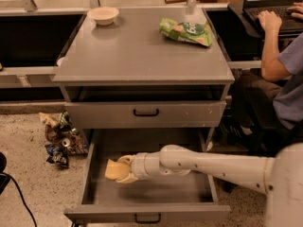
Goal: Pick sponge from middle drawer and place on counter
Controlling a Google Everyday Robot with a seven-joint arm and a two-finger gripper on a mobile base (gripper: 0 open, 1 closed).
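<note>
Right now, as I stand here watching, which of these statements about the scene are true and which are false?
1. The sponge lies on the counter. False: it is down in the open middle drawer.
2. The hand is closed on the sponge. True.
3. A green snack bag lies on the counter. True.
4. The cream bowl sits in the drawer. False: it is on the counter's far left corner.
5. The upper drawer is pulled out. False: it is shut.
</note>
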